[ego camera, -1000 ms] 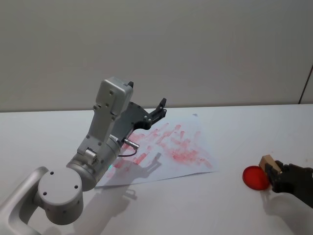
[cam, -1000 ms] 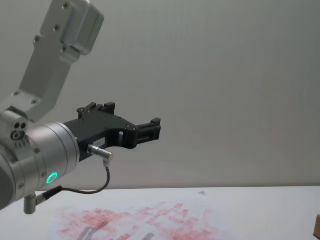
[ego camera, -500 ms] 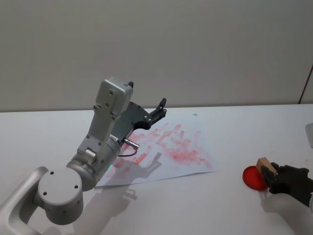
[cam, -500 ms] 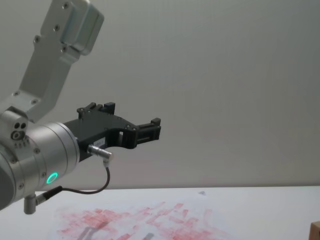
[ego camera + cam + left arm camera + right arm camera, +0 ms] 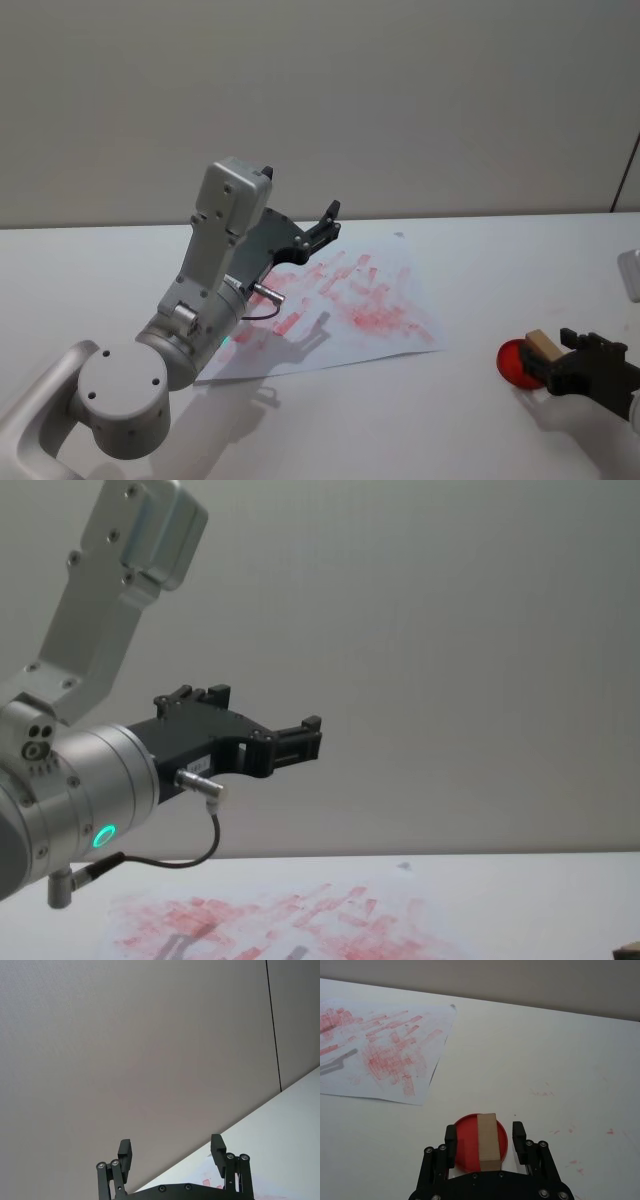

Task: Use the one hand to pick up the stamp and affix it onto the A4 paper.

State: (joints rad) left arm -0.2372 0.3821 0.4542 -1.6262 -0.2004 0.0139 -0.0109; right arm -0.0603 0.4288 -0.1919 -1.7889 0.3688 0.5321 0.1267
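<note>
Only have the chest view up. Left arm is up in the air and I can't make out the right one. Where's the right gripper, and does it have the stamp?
Observer: Not gripped. In the right wrist view the right gripper is open, with a finger on either side of the stamp and a gap on both sides.
Operator: Stamp on the table?
Observer: No, it sits on a round red ink pad.
Operator: And the paper?
Observer: In the head view the A4 paper lies to the pad's left, apart from it. The left gripper is raised above it.
</note>
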